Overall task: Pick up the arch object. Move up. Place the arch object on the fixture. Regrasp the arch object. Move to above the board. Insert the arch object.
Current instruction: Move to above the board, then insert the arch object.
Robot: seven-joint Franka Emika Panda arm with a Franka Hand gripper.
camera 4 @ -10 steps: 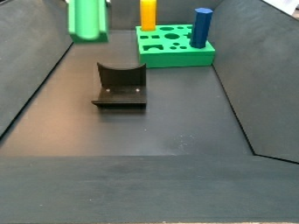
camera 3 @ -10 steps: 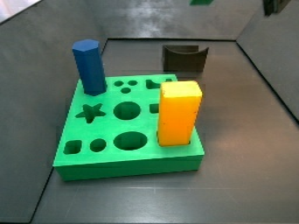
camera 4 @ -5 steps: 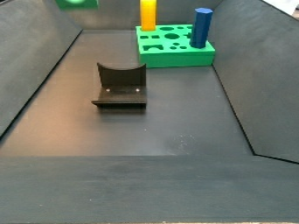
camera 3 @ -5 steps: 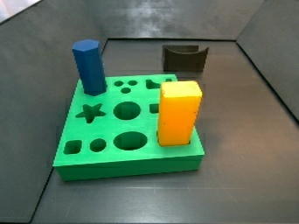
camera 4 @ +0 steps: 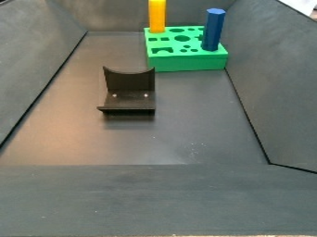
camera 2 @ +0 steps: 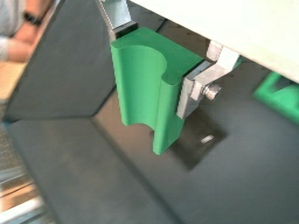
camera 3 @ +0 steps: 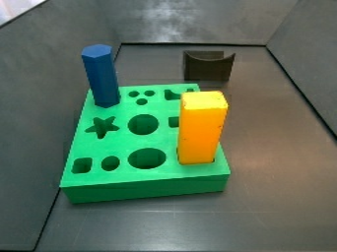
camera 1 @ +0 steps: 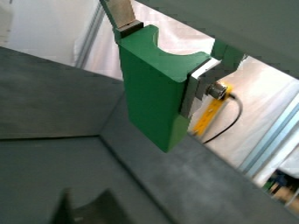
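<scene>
In both wrist views my gripper [camera 1: 163, 52] [camera 2: 158, 57] is shut on the arch object [camera 1: 152, 92] [camera 2: 142, 96], a green block with a curved notch in its end. One silver finger [camera 1: 117, 16] presses one side and the other finger [camera 2: 201, 83] the opposite side. The block hangs high above the dark floor. Neither side view shows the gripper or the arch object. The dark fixture [camera 3: 208, 66] [camera 4: 126, 91] stands bare on the floor. The bright green board [camera 3: 145, 165] [camera 4: 186, 59] lies apart from it.
A blue hexagonal prism [camera 3: 99, 76] [camera 4: 214, 28] and an orange-yellow block [camera 3: 202, 126] [camera 4: 158, 14] stand upright in the board. Sloping dark walls [camera 4: 44, 83] enclose the floor on all sides.
In a side view the green arch object rose along the upper left edge and has now left the picture. Fixture, board and pegs have not moved.
</scene>
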